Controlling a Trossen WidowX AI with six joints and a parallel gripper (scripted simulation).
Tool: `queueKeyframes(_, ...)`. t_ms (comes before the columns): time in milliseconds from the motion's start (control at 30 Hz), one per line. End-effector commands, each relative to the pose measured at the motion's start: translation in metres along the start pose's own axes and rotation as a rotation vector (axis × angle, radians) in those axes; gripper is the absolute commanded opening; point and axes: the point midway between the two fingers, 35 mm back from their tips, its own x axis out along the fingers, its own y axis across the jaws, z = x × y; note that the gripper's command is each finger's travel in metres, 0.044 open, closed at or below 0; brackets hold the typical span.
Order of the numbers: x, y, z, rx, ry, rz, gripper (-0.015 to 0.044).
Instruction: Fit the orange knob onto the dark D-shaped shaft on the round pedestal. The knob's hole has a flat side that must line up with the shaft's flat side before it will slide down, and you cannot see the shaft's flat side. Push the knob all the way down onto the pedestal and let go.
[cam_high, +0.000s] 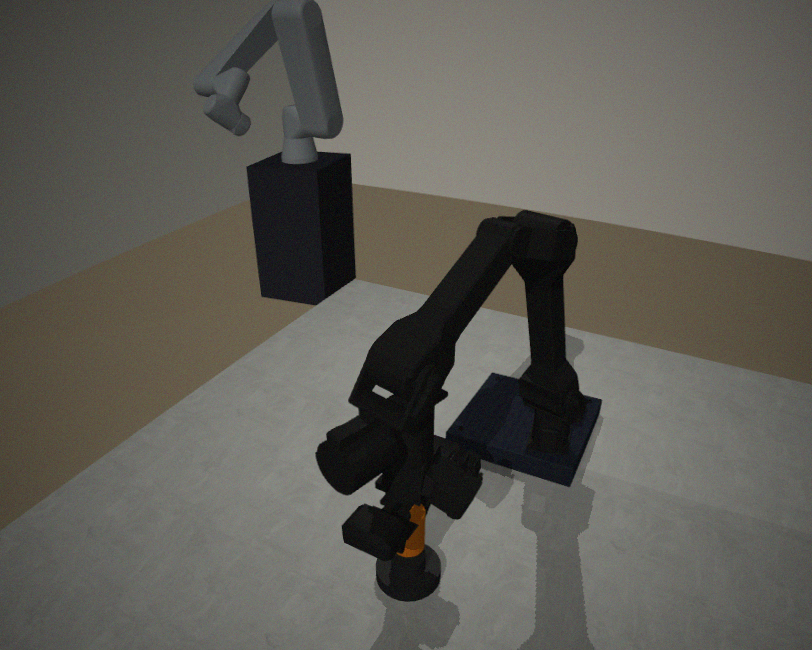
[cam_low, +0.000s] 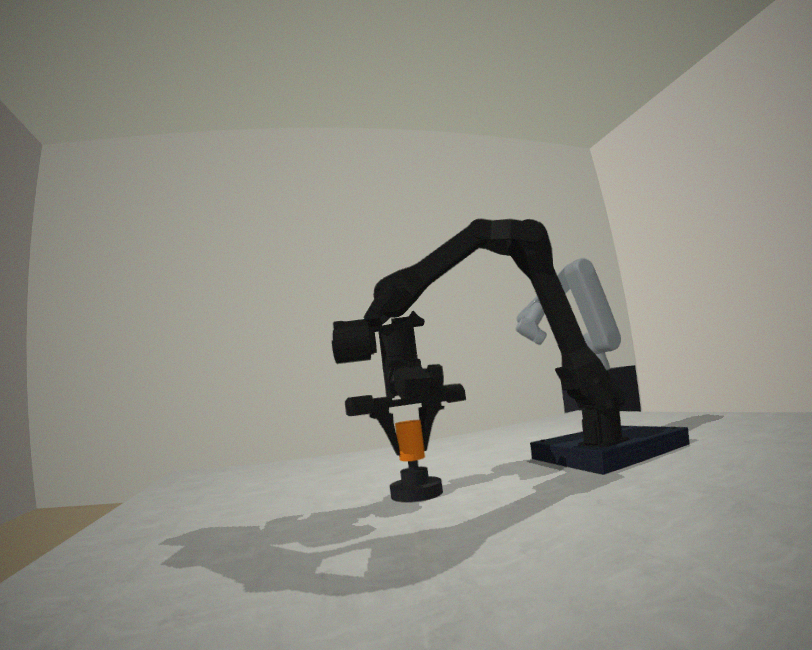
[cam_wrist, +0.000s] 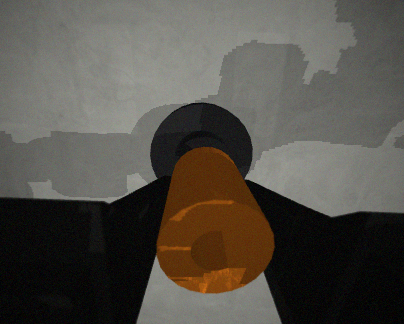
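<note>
Exterior view has your black two-fingered gripper (cam_high: 409, 525) (cam_low: 411, 452) (cam_wrist: 205, 185) clamped on the orange cylindrical knob (cam_high: 415, 532) (cam_low: 409, 440) (cam_wrist: 212, 200), long axis pretty much upright, bottom end pointing down over the dark round pedestal (cam_high: 408, 582) (cam_low: 415, 489) (cam_wrist: 200, 117).

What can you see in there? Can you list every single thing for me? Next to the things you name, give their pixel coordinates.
orange knob (cam_high: 416, 532) (cam_low: 409, 440) (cam_wrist: 212, 200): one, orange, between the jaws, above the pedestal
round pedestal (cam_high: 408, 584) (cam_low: 415, 489) (cam_wrist: 165, 140): one, black, on the table under the knob
shaft (cam_low: 413, 464): one, dark, on top of the pedestal
table (cam_high: 203, 508) (cam_low: 609, 555) (cam_wrist: 60, 65): one, pale grey, under the pedestal
second arm (cam_high: 308, 74) (cam_low: 592, 305): one, grey, in the background
tall block (cam_high: 291, 230) (cam_low: 626, 389): one, dark, under the second arm
base plate (cam_high: 480, 420) (cam_low: 650, 438): one, dark blue, under the robot's arm
robot's arm (cam_high: 467, 291) (cam_low: 446, 260): one, black, reaching over the pedestal
jaws: one pair, black, shut on the knob
</note>
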Motion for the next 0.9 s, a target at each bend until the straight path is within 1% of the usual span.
queueKeyframes(0, 0.0012, -0.0003, -0.0004, -0.007, 0.002, -0.001, 0.0)
queueKeyframes(600, 0.0017, -0.0005, -0.0006, -0.007, 0.002, -0.001, 0.0)
queueKeyframes(867, -0.0039, -0.0008, -0.0005, -0.032, 0.002, -0.001, 0.0)
